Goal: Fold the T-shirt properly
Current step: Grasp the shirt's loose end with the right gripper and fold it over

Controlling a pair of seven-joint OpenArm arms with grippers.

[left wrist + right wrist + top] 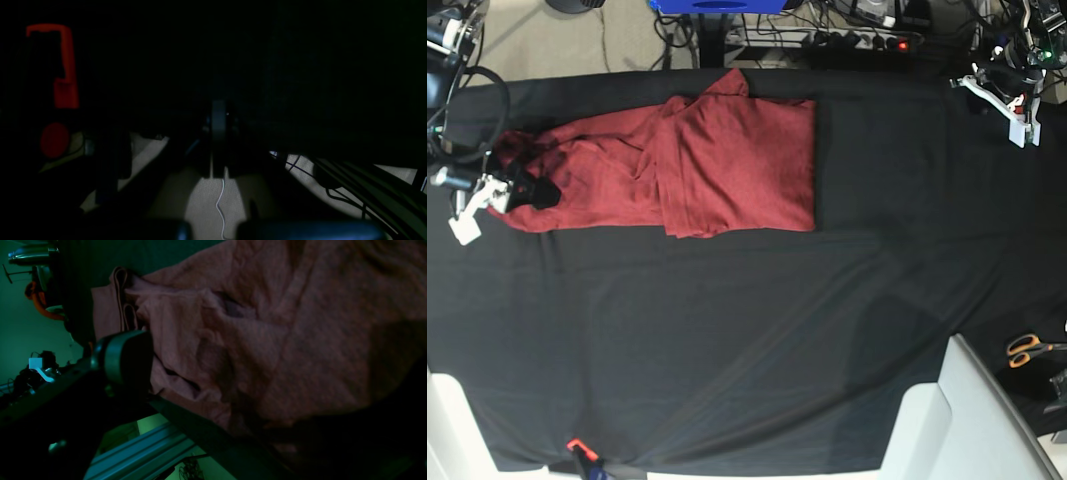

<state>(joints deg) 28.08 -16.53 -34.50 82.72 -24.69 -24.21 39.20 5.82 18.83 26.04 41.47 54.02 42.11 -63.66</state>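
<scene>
My right gripper (515, 190) sits at the far left of the overhead view, jaws spread wide over the bunched end of the T-shirt (677, 165), which lies along the far side of the black table cloth (747, 340). I cannot tell whether any cloth is between the jaws yet. The shirt is already doubled over on its right half, flat and square there; the left part is rumpled, with sleeve folds heaped near my gripper. In the wrist view one finger (123, 356) rests just beside a ribbed edge of the knit. To do this step well I judge I should close on one clean edge, not a wad of layers, then carry it rightward low and flat so the fold lands on the squared half.

Further right, the table is bare cloth. My left gripper (1012, 105), at the far right edge, is closed on nothing and well apart from the shirt. Orange-handled scissors (1027, 349) lie off to the right. Nothing blocks the path.
</scene>
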